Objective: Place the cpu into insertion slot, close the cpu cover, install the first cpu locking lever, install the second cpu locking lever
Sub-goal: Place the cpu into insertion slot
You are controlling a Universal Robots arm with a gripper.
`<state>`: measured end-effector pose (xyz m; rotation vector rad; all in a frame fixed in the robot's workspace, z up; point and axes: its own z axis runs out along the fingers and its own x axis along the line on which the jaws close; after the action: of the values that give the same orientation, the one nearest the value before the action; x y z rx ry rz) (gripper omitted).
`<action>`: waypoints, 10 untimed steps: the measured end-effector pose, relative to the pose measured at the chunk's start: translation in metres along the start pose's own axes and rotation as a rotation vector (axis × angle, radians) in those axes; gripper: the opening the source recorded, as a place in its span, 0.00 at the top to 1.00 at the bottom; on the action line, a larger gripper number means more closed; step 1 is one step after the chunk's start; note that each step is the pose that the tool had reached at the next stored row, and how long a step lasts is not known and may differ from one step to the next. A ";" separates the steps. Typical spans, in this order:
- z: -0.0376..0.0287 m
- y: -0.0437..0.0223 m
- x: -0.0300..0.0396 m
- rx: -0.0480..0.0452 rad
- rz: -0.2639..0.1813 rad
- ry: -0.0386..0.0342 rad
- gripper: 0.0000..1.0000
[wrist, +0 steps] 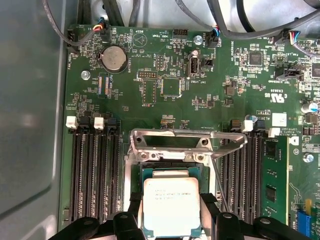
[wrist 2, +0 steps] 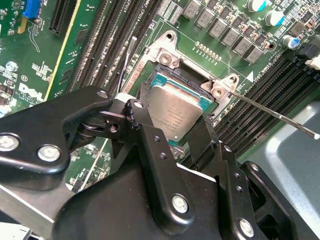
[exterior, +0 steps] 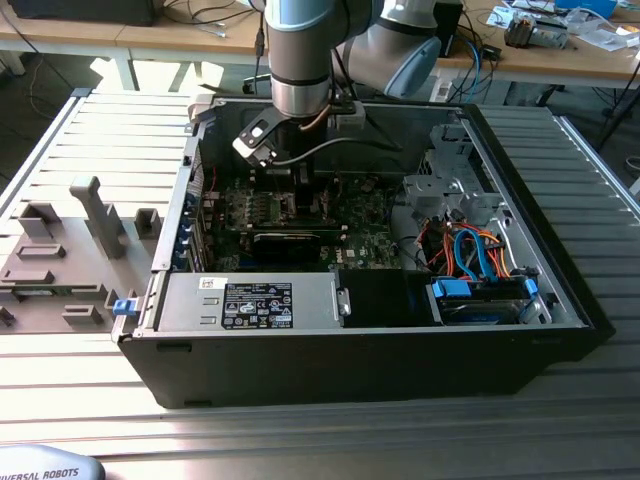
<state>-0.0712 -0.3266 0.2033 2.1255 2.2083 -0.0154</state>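
In both wrist views my gripper (wrist: pixel 171 201) (wrist 2: pixel 173 119) is shut on the cpu (wrist: pixel 171 212) (wrist 2: pixel 175 111), a silver-topped square chip pinched at two opposite edges by the black fingers (wrist 2: pixel 141 102). The chip hovers just over the insertion slot (wrist: pixel 170 173) (wrist 2: pixel 167 76), slightly offset from it. Beyond the socket the cpu cover (wrist: pixel 187 137) stands hinged open. One thin locking lever (wrist 2: pixel 280 118) sticks out sideways, and another wire lever (wrist 2: pixel 127 60) lies along the memory slots. In the exterior view the gripper (exterior: pixel 303 195) is down inside the computer case (exterior: pixel 560 300).
Black memory slots (wrist: pixel 95 170) flank the socket on both sides, with a green memory stick (wrist: pixel 274 175) in place. Cables (wrist: pixel 225 25) run above the board. The case holds a power supply (exterior: pixel 250 300) and a drive bay with blue and orange cables (exterior: pixel 470 255). Grey fixtures (exterior: pixel 90 215) sit outside.
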 end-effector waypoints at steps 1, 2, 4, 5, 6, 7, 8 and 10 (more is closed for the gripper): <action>0.0007 0.0000 0.0000 0.0002 0.002 -0.0002 0.46; 0.0011 -0.0001 0.0000 0.0003 0.003 -0.0004 0.46; 0.0023 -0.0001 0.0001 0.0005 0.007 -0.0004 0.46; 0.0028 -0.0001 0.0002 0.0005 0.009 -0.0004 0.46; 0.0033 -0.0002 0.0002 0.0007 0.011 -0.0007 0.46; 0.0036 -0.0002 0.0001 0.0009 0.013 -0.0010 0.46; 0.0040 -0.0002 0.0002 0.0011 0.014 -0.0011 0.46; 0.0049 -0.0002 0.0003 0.0013 0.017 -0.0011 0.46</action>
<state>-0.0712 -0.3266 0.1983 2.1443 2.1902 -0.0171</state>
